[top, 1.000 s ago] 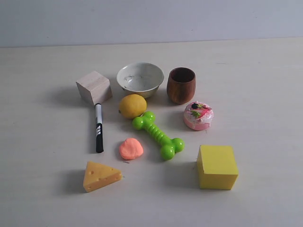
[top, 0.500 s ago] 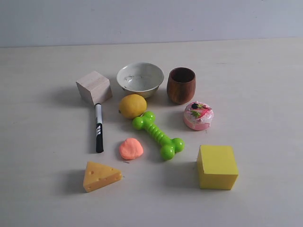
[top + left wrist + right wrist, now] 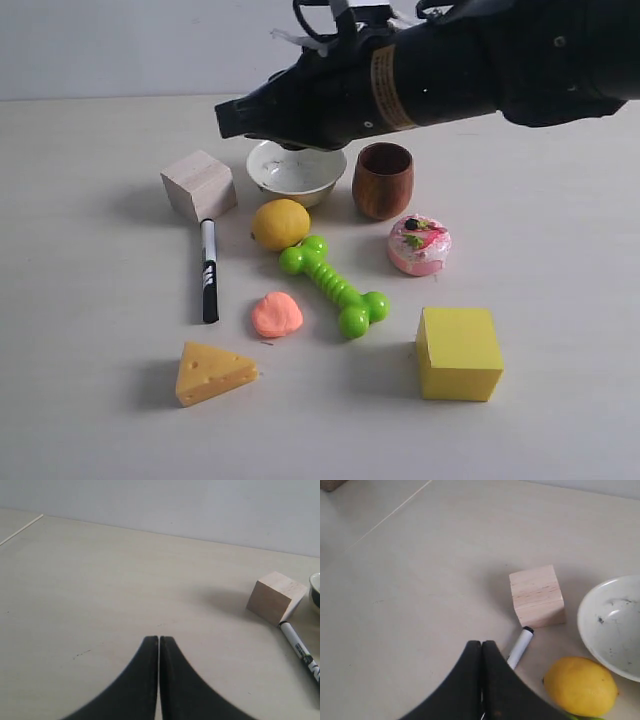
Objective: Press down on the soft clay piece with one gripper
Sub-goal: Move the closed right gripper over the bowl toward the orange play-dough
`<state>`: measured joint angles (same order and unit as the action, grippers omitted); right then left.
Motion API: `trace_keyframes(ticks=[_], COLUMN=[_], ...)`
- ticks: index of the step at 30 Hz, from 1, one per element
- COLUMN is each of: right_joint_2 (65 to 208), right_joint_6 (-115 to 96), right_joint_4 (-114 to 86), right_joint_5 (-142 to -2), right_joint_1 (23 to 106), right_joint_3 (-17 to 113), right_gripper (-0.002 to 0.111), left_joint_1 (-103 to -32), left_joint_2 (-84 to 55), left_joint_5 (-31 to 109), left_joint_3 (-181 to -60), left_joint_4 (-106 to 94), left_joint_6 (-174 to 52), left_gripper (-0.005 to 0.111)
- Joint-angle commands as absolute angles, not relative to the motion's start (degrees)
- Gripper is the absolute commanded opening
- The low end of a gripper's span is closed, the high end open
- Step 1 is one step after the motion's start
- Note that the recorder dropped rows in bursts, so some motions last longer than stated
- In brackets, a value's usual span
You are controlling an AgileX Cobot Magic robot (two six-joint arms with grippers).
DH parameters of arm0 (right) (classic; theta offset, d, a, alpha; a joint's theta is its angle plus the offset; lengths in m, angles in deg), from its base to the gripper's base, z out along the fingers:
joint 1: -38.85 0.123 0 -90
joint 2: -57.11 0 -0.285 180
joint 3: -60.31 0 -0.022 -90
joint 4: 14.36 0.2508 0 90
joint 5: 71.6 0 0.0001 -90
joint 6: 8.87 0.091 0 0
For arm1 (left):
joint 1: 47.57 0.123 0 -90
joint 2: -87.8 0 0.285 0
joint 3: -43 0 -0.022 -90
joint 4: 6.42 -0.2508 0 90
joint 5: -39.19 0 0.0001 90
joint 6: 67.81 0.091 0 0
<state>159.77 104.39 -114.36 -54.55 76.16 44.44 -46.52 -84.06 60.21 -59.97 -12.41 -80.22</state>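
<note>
The right gripper [image 3: 481,645], fingers pressed together and holding nothing, hangs above the table toward its far edge (near the white bowl [image 3: 296,165]). The soft clay piece [image 3: 277,314] lies untouched toward the near edge, between a marker [image 3: 208,270] and a green bone toy [image 3: 333,285]. An off-centre descent could knock either.
</note>
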Motion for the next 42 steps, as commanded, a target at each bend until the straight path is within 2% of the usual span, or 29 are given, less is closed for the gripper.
trace_keyframes(ticks=[1,9,16,24,30,37,42], right_joint_2=[161.2,161.5,164.9,166.9,166.9,167.7,172.8], right_joint_6=[104.5,102.5,65.3,9.8,-13.8,-20.8,-12.9], right_joint_4=[-114.3,-113.7,-77.6,-31.0,-11.8,-6.8,-7.0], right_joint_5=[-58.3,-57.9,-56.4,-80.0,-99.8,-115.7,-124.3], right_joint_1=[77.1,77.1,77.3,78.2,78.2,78.2,78.2], right_joint_3=[46.0,46.1,46.0,46.4,51.0,61.5,69.4], right_gripper=[0.0,0.0,0.0,0.0,0.0,0.0,0.0], left_joint_1=[-46.5,-46.5,-46.5,-46.5,-46.5,-46.5,-46.5], left_joint_2=[-84.4,-84.4,-84.4,-84.4,-84.4,-84.4,-84.4], left_joint_5=[60.0,60.0,60.0,60.0,60.0,60.0,60.0], left_joint_3=[-59.8,-59.8,-59.8,-59.8,-59.8,-59.8,-59.8], left_joint_4=[-12.2,-12.2,-12.2,-12.2,-12.2,-12.2,-12.2], left_joint_6=[-80.1,-80.1,-80.1,-80.1,-80.1,-80.1,-80.1], left_gripper=[0.004,0.004,0.004,0.004,0.004,0.004,0.004])
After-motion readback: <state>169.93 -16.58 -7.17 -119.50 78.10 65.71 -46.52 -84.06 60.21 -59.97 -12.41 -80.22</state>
